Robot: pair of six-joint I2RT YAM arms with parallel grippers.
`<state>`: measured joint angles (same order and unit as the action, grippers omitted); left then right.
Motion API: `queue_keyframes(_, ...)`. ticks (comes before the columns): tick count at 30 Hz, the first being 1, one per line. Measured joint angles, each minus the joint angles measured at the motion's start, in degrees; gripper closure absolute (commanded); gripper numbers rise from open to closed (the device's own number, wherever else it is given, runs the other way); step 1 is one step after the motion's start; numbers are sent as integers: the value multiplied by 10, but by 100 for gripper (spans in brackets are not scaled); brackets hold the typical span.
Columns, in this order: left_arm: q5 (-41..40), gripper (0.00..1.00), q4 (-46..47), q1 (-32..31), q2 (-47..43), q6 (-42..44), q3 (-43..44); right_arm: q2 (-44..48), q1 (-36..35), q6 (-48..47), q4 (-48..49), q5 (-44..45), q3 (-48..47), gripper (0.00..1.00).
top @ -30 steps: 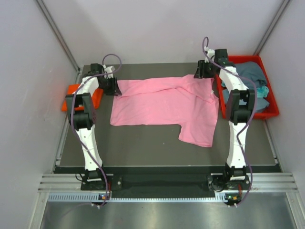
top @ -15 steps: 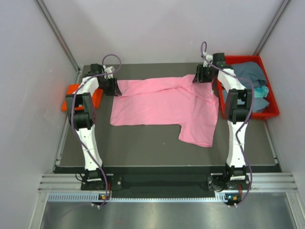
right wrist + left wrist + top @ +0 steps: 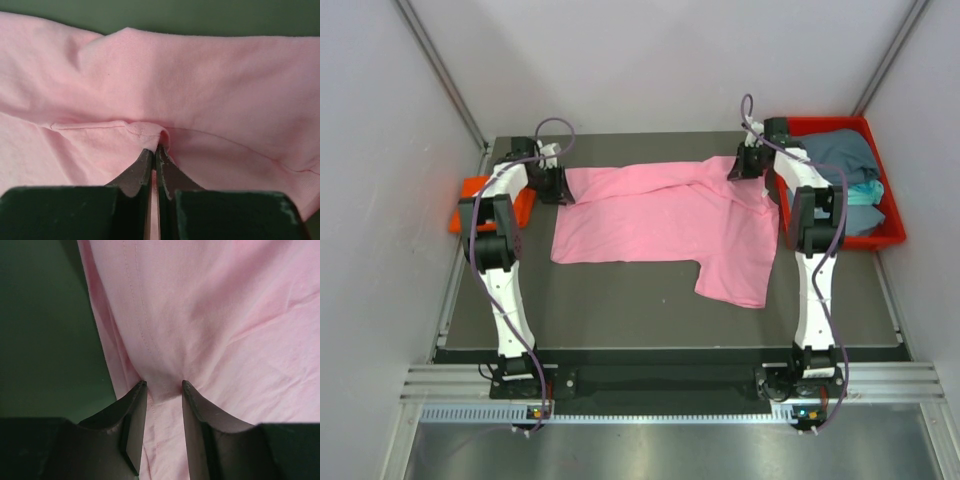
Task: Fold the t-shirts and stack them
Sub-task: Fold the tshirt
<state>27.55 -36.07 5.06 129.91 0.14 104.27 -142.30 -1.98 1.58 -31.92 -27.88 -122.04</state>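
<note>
The right gripper (image 3: 156, 149) is clenched on the pink shirt (image 3: 200, 75), with a small fold by a seam nipped between its tips. The cloth spreads ahead of them and to both sides, with dark table (image 3: 200, 15) beyond. The left gripper (image 3: 163, 386) has its 2 fingers apart, tips down on the same shirt. The cloth puckers in the gap between them, and the hemmed edge runs just outside 1 finger. Seen from above, the grippers sit at the shirt's 2 far corners, and the shirt lies mostly flat back toward the bases. Just right of the right gripper, a red tray (image 3: 898, 228) holds a grey-blue shirt (image 3: 845, 150) and a teal shirt (image 3: 866, 190). An orange tray (image 3: 472, 192) lies left of the left gripper.
</note>
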Motion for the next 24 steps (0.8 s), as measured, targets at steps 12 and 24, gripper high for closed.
queue_keyframes(12,20,62,6,0,0,-21,-4,81,-1,-1,-7,-1,73,100)
queue_keyframes(24,52,62,14,12,0,-37,-1,159,-26,-1,-9,-13,174,99)
